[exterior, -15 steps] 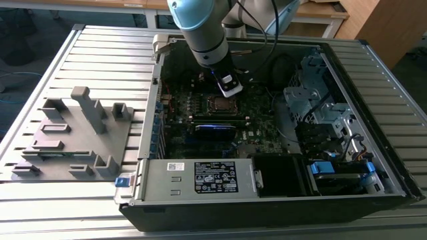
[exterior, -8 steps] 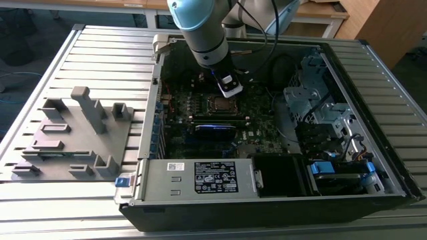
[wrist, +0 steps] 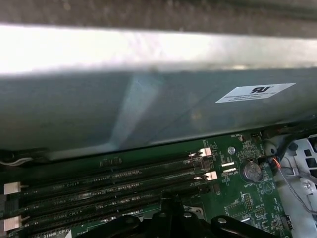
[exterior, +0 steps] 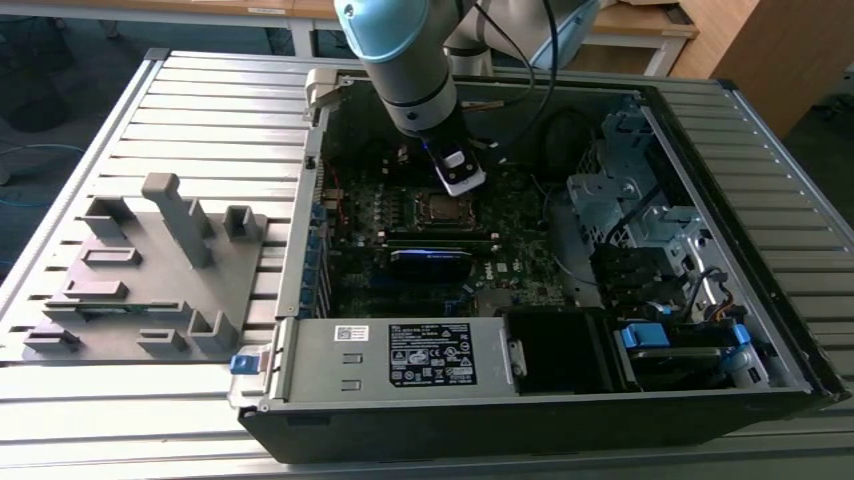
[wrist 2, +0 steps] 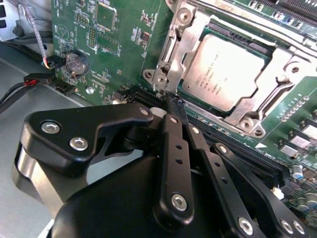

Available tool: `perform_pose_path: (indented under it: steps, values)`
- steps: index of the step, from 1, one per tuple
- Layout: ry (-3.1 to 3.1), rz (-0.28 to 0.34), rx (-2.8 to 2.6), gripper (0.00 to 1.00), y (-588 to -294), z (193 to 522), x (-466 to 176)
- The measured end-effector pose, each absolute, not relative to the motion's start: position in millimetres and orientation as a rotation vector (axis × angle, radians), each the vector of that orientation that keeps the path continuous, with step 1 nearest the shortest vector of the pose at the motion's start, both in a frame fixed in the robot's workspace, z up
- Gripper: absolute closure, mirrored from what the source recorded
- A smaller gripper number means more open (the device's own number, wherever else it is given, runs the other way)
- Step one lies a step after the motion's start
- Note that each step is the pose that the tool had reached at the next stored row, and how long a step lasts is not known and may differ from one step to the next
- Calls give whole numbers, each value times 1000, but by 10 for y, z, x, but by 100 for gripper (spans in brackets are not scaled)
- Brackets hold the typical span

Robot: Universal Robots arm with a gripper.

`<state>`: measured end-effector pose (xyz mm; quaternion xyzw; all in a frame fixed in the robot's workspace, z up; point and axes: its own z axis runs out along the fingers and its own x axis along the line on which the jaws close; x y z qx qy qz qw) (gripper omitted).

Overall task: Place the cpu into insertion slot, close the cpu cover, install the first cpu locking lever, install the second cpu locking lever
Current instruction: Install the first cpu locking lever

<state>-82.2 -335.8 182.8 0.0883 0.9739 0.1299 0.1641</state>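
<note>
The cpu point(wrist 2: 223, 69) lies flat in the insertion slot point(wrist 2: 246, 120), its silver-grey top showing through the window of the cpu cover point(wrist 2: 184, 42), which lies down over it. In the exterior view the cpu point(exterior: 445, 208) sits mid-motherboard inside the open computer case. My gripper point(wrist 2: 174, 103) is shut, its black fingers pressed together to a thin tip. That tip rests at the socket's corner, beside the cover's edge; whether it grips anything there cannot be told. In the exterior view the gripper point(exterior: 458, 186) hangs just above the socket.
Long black memory slots point(wrist: 114, 183) run beside the socket, and a coin battery point(wrist 2: 77, 62) with thin cables sits further off. The power supply point(exterior: 400, 355) and drive cage point(exterior: 627, 200) hem in the board. A grey fixture point(exterior: 147, 270) stands on the exterior view's left.
</note>
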Motion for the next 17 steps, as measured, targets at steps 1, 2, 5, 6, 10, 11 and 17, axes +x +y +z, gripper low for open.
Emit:
perform_pose_path:
  steps: [1,2,5,6,10,11,17]
  values:
    - [2776,371,252,90,-3359,1828,-822]
    - [2776,371,252,90,-3361,1829,-822]
    - [2776,373,252,90,-3366,1829,-822]
    - [2776,374,252,90,-3367,1829,-822]
    - [2773,398,256,90,-3367,1829,-822]
    - [2773,400,257,90,-3366,1829,-822]
    - [2773,402,257,90,-3366,1881,-822]
